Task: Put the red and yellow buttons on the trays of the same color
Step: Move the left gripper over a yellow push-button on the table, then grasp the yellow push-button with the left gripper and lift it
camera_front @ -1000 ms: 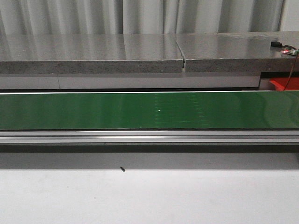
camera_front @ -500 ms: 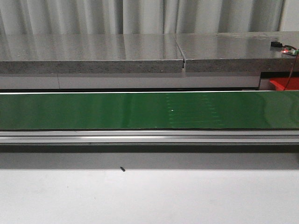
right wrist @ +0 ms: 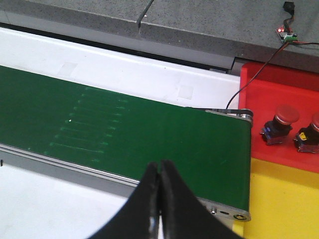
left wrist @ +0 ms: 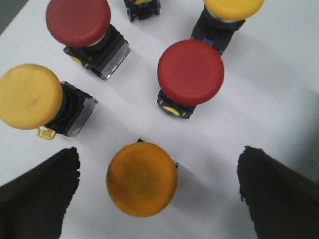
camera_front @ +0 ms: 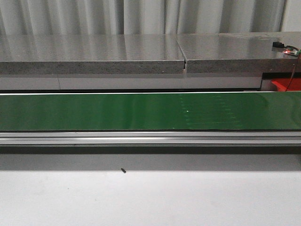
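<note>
In the left wrist view my left gripper (left wrist: 158, 159) hangs open over a white surface, its dark fingers (left wrist: 40, 199) wide on either side of an orange-yellow button (left wrist: 142, 179) and not touching it. Beyond it stand two red buttons (left wrist: 191, 72) (left wrist: 78, 21) and two more yellow buttons (left wrist: 30, 96) (left wrist: 233, 7). In the right wrist view my right gripper (right wrist: 159, 174) is shut on nothing above the near edge of the green belt (right wrist: 124, 129). At the belt's end sit a red tray (right wrist: 269, 84) holding two red buttons (right wrist: 280, 123) (right wrist: 310, 132), and a bare yellow tray (right wrist: 284, 199).
The front view shows the long green conveyor belt (camera_front: 94, 112), a grey stone counter (camera_front: 94, 54) behind it, white table (camera_front: 150, 197) in front, and a corner of the red tray (camera_front: 282, 84) at far right. A small circuit board with wires (right wrist: 286, 34) lies on the counter. Neither arm shows there.
Faint marks and a white speck on the green belt have shifted to the right, so the belt is running. Nothing else in the front view has moved.
</note>
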Tool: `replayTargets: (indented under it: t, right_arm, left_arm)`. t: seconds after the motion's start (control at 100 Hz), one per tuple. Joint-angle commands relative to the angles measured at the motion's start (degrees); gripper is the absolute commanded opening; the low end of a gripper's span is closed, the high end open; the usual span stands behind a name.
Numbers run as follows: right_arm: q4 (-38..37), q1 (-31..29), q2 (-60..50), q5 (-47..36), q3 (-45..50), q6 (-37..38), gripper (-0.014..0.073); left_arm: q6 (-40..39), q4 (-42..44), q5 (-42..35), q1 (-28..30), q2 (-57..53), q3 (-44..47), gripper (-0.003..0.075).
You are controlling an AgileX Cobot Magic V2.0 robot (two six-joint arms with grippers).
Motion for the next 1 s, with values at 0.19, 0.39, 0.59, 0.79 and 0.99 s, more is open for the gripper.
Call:
replayTargets:
  t: [0.19,0.39,0.59,0.79,0.99]
  right_arm:
    - [0.5,0.0,0.0,-3.5,-1.5,-0.6,-0.0068]
    - [0.5,0.0,0.0,-3.5,-1.5,-0.6,-0.0068]
    - [0.5,0.0,0.0,-3.5,-1.5,-0.6,-0.0068]
    - [0.5,0.0,0.0,-3.5,-1.5,-0.6,-0.0068]
    - [0.5,0.0,0.0,-3.5,-1.5,-0.6,-0.0068]
  left_arm:
    - [-0.5,0.9,-5.0,0.1,1.3,-2.3,0.0627]
    - [-0.5,0.9,-4.7,0.1,3.1,-2.6,0.0627]
    - [-0.5,0.9,-4.6,0.1,3.2,-2.6,0.0548]
    - [-0.5,0.9,-4.3,0.1,3.2,-2.6,0.0314]
    - [-0.5,0.9,-2.8,0.1,2.8,-2.6,0.0140]
